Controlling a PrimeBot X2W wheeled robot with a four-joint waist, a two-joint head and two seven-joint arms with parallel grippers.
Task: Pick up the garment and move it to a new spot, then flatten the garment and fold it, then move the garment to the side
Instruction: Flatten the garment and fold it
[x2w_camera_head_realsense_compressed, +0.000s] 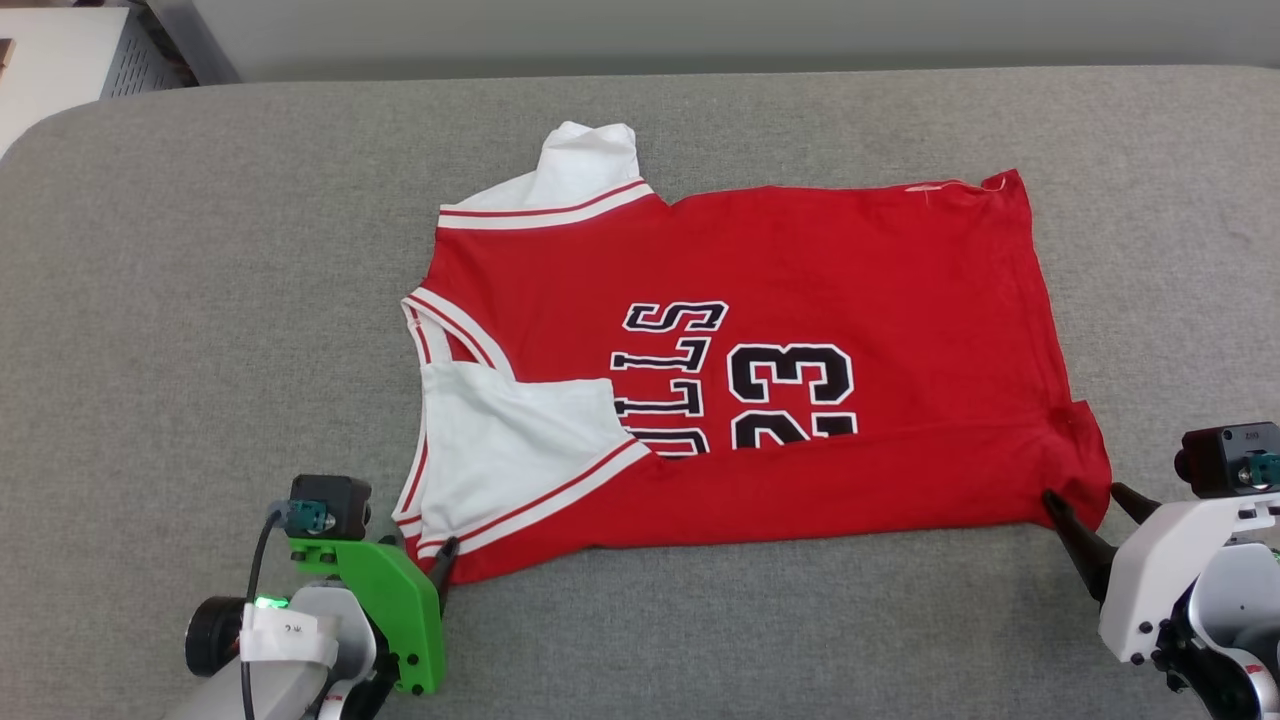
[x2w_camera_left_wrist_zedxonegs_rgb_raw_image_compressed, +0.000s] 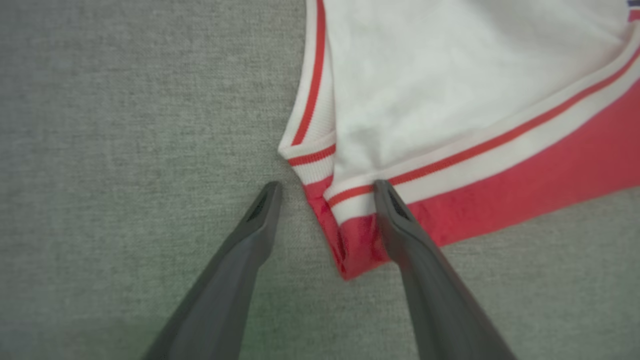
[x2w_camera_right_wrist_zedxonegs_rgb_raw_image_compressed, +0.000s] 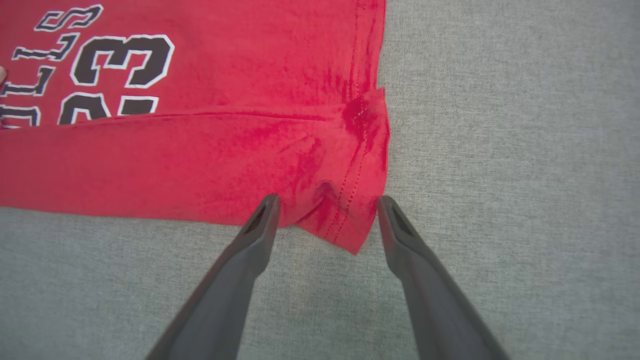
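Soft, light jersey lies spread on the grey worktop, left fingers and right fingers both wide open and empty, each straddling a near corner: pinch those thick hemmed corners, I'd say, as limp cloth sags elsewhere.

The red jersey is lying flat and sideways on the grey cloth top. Its near edge is folding over part of the black 23. One white sleeve is lying across the front; the other is sticking out.
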